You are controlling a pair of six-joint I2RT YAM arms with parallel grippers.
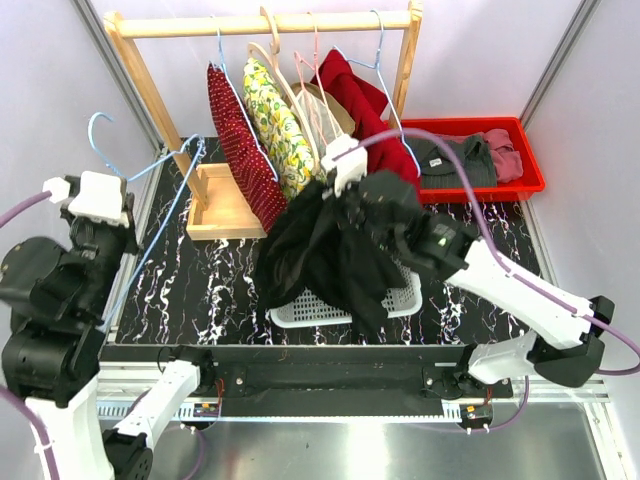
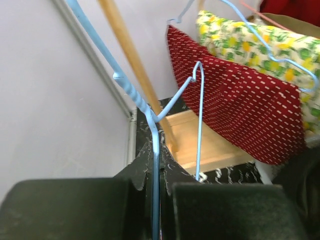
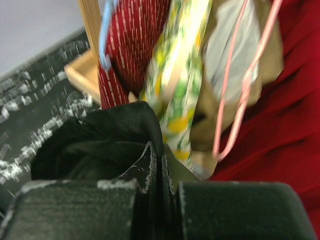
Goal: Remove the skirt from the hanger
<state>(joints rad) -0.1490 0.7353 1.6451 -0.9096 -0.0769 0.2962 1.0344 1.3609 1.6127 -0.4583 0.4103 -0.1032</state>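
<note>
The black skirt (image 1: 325,250) hangs in a bunch from my right gripper (image 1: 345,190), which is shut on its top edge above the white basket; it also shows in the right wrist view (image 3: 100,140), pinched between the fingers (image 3: 150,167). My left gripper (image 1: 118,262) is shut on a bare light-blue wire hanger (image 1: 165,205) at the left of the table. In the left wrist view the hanger wire (image 2: 156,165) runs between the closed fingers (image 2: 142,165). The hanger carries no garment and is apart from the skirt.
A wooden rack (image 1: 265,25) holds a red dotted garment (image 1: 240,150), a yellow floral one (image 1: 280,130), a beige one and a dark red one (image 1: 365,110) on hangers. A white basket (image 1: 400,295) sits under the skirt. A red bin (image 1: 530,170) with clothes stands at right.
</note>
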